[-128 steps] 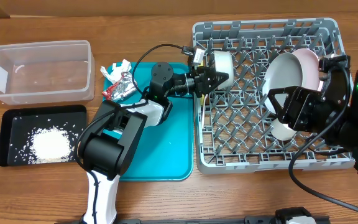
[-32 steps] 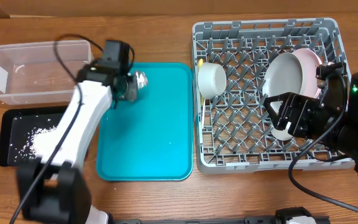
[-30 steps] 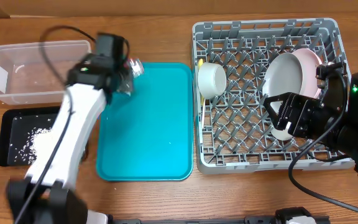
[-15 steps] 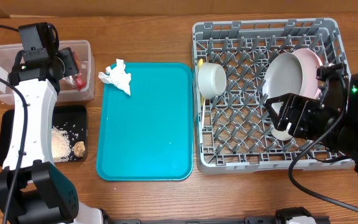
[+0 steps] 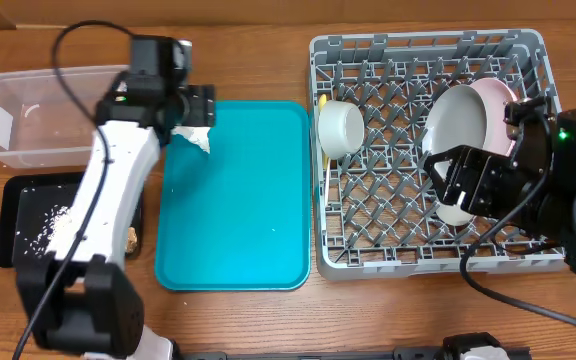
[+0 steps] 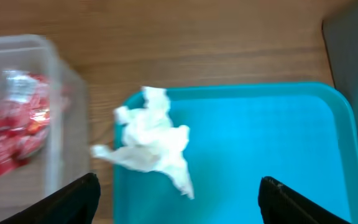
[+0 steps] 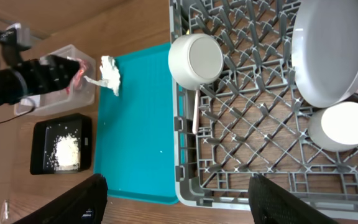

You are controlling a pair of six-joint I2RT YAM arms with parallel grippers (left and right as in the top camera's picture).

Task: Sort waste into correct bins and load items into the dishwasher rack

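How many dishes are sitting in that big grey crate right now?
4: a white cup at the left edge, a pale grey-green plate and a pinkish-white plate standing at upper right, a small white bowl below them. The right arm may hide others.

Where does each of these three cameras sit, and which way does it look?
Overhead: above the table, looking straight down; left arm and right arm show.
Left wrist: on the left arm, looking down at paper scrap and foil wrapper; left pincer open below.
Right wrist: above the dishwasher rack, facing the cup; right pincer open below.
All show the paper scrap.
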